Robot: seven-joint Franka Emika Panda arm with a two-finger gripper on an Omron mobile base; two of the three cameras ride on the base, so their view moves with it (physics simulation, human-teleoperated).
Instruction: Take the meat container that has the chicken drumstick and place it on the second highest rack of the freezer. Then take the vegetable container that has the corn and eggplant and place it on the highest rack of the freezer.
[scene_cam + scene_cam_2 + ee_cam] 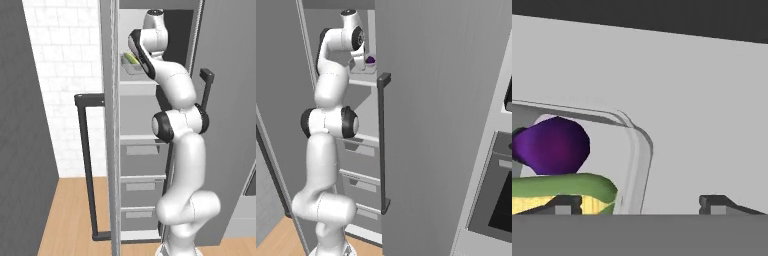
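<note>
While the arm reaches into the freezer (150, 95), its gripper (640, 202) stands wide, one fingertip (562, 204) over the corn (567, 187), eggplant (554, 146) beside.

A white tiled wall (60, 75) above a wooden floor (70, 220), an oven (496, 200)

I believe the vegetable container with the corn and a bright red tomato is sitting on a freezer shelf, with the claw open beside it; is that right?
Not quite: beside the corn lies a dark purple eggplant, not a tomato, as the hand view shows. The container does sit on a freezer shelf, and the claw is open.
</note>
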